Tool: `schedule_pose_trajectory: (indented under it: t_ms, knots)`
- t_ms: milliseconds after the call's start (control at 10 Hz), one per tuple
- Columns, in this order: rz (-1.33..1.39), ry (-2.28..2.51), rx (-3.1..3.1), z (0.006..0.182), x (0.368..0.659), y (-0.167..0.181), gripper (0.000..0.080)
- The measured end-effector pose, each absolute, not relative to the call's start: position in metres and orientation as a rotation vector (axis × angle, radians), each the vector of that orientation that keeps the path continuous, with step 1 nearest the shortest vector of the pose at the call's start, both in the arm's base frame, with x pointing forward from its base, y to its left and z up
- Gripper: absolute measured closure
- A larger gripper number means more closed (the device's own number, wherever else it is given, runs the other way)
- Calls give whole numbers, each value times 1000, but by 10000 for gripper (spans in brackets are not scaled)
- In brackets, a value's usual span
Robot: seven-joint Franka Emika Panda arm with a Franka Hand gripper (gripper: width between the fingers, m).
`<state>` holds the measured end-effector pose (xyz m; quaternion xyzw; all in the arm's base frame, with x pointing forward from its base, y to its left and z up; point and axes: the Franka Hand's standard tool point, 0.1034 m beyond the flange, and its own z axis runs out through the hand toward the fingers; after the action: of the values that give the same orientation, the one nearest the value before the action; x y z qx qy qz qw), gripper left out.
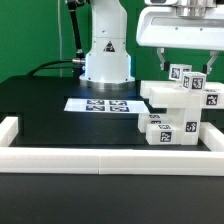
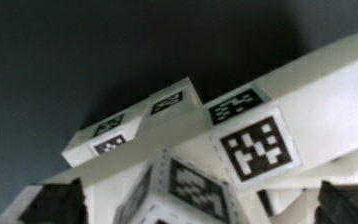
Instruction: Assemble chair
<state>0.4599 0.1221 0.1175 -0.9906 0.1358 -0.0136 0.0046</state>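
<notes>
Robot arm pauses over a half-built chair (image 1: pixel 178 108): the stack of chunky white tagged blocks stands on the black table (image 1: pixel 50 110) at the exterior view's right, hard against the low white border rail (image 1: pixel 110 155), with the marker board (image 1: pixel 98 104) lying flat just beside it. The gripper (image 1: pixel 178 66) hangs directly above the topmost piece, jaws spread wide and holding nothing; from the wrist view the tagged blocks (image 2: pixel 247 140) fill the frame close below. It looks like the moment just before grasping a part; the next move likely calls for closing the jaws on the topmost piece without nudging the stack
</notes>
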Motion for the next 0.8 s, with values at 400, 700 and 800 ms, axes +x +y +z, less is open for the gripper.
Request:
schedule_pose_trajectory:
  t_ms: [400, 700, 800]
  knots:
    - [-52, -94, -3133, 120, 463, 117, 151]
    - [-57, -472, -3103, 121, 467, 110, 151]
    - [-60, -577, -3086, 122, 468, 109, 151]
